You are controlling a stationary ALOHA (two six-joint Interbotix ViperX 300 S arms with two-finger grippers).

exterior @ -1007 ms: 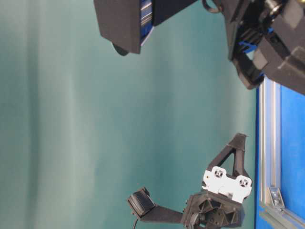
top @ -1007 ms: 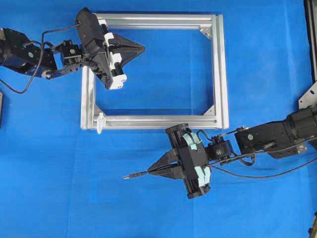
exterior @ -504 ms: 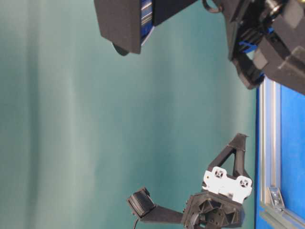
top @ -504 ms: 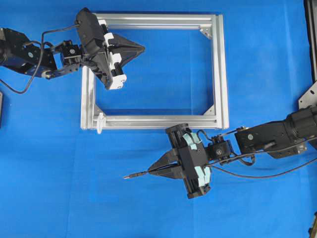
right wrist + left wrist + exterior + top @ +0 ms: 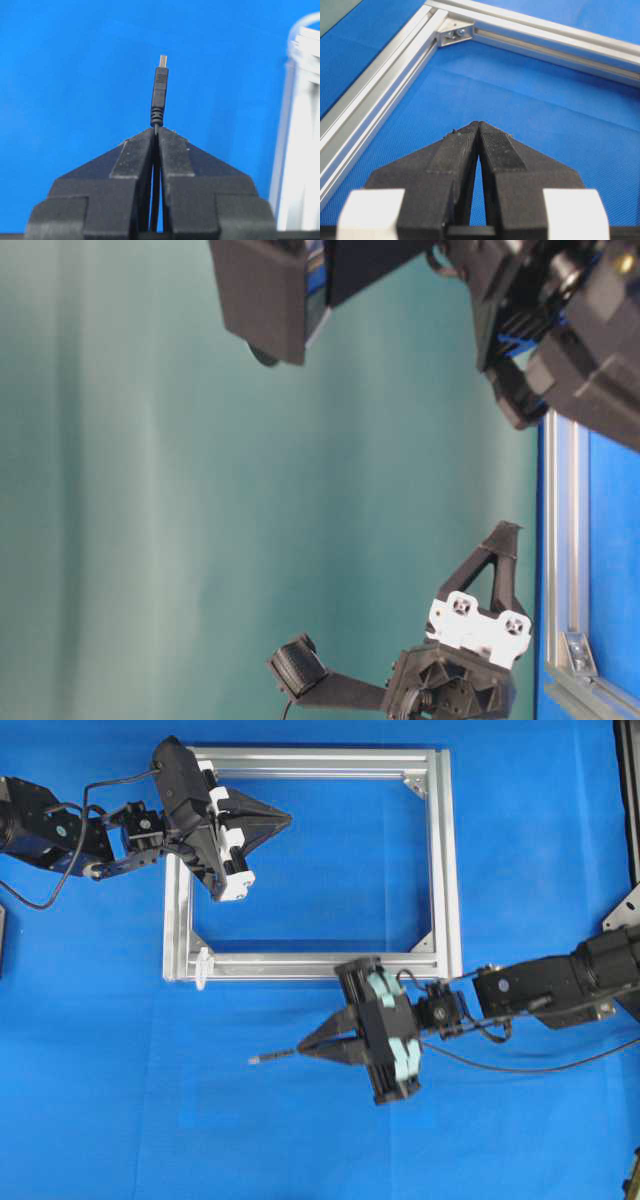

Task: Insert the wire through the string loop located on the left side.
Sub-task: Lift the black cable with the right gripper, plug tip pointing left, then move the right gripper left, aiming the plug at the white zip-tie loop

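Observation:
The wire is a thin black cable ending in a slim plug with a silvery tip. My right gripper is shut on the cable just behind the plug, which sticks out leftward over the blue mat. The rest of the cable trails back along the right arm. The string loop, small and whitish, stands at the lower left corner of the aluminium frame, up and left of the plug. My left gripper hovers inside the frame's upper left part, shut with nothing in it.
The silver frame lies flat on the blue mat, with a corner bracket ahead of the left gripper. One frame rail runs close along the right of the right wrist view. Black hardware sits at the right edge.
My right gripper has shifted slightly toward the frame and turned a little, still holding the wire; the plug tip has moved with it. The left arm has not moved.

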